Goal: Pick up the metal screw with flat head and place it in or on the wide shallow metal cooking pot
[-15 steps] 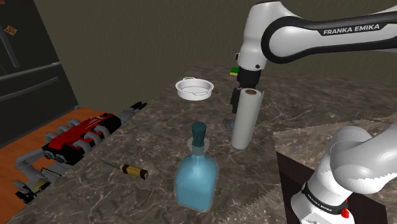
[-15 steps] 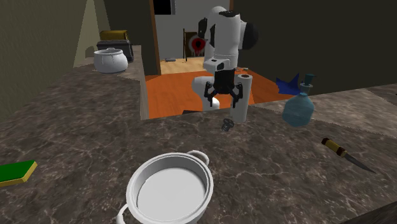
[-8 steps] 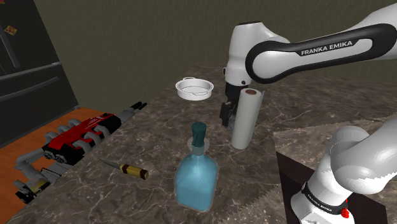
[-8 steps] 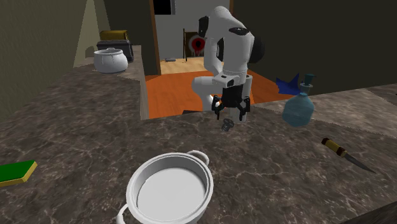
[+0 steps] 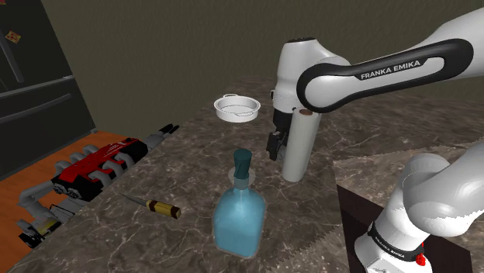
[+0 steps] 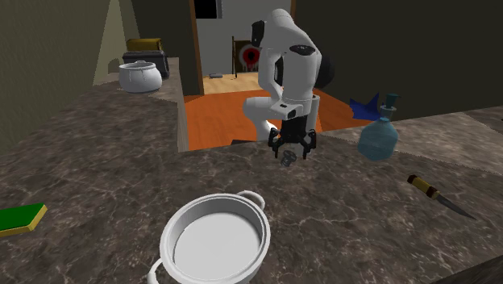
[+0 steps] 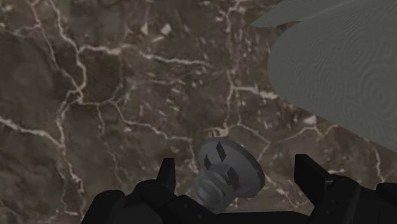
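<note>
A grey flat-head screw (image 7: 226,172) lies on the dark marble counter (image 7: 95,95). It sits between my open gripper's (image 7: 238,178) two fingers, and neither finger touches it. In the second exterior view the gripper (image 6: 290,150) hangs just over the screw (image 6: 287,160), low on the counter. The wide shallow pot (image 5: 236,107) stands beyond the gripper (image 5: 274,146) toward the shoulder view's upper left. That pot (image 6: 214,240) is near the front in the second exterior view, and nothing is in it.
A tall white roll (image 5: 299,147) stands right beside the gripper; its pale side (image 7: 343,63) looms close in the wrist view. A blue bottle (image 5: 239,213), a knife (image 5: 159,206) and a red engine-like block (image 5: 97,171) lie nearer. A green sponge (image 6: 20,218) sits at the counter's edge.
The arm has come down beside the roll, bringing the open gripper from above the counter to just around the screw. The screw and pot have not moved.
</note>
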Controlling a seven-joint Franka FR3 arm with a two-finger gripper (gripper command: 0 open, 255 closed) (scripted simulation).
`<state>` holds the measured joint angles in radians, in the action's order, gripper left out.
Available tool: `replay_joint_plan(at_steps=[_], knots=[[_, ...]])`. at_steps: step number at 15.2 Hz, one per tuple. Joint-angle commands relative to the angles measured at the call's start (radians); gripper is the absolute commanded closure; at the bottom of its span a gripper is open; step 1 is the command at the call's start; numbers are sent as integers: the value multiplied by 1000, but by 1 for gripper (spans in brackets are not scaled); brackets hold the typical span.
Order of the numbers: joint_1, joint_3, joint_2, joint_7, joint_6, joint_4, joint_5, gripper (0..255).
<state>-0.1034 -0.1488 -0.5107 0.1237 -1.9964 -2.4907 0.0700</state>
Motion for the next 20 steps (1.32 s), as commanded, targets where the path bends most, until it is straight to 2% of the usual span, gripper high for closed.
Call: replay_joint_plan(at_steps=[1,3,4,13,20], knots=[[0,0,0,0,-1,-1,0,0],[0,0,0,0,-1,-1,0,0],[0,0,0,0,-1,-1,0,255],[0,0,0,0,-1,-1,0,255],[1,6,-19,0,98,80,-3,255]])
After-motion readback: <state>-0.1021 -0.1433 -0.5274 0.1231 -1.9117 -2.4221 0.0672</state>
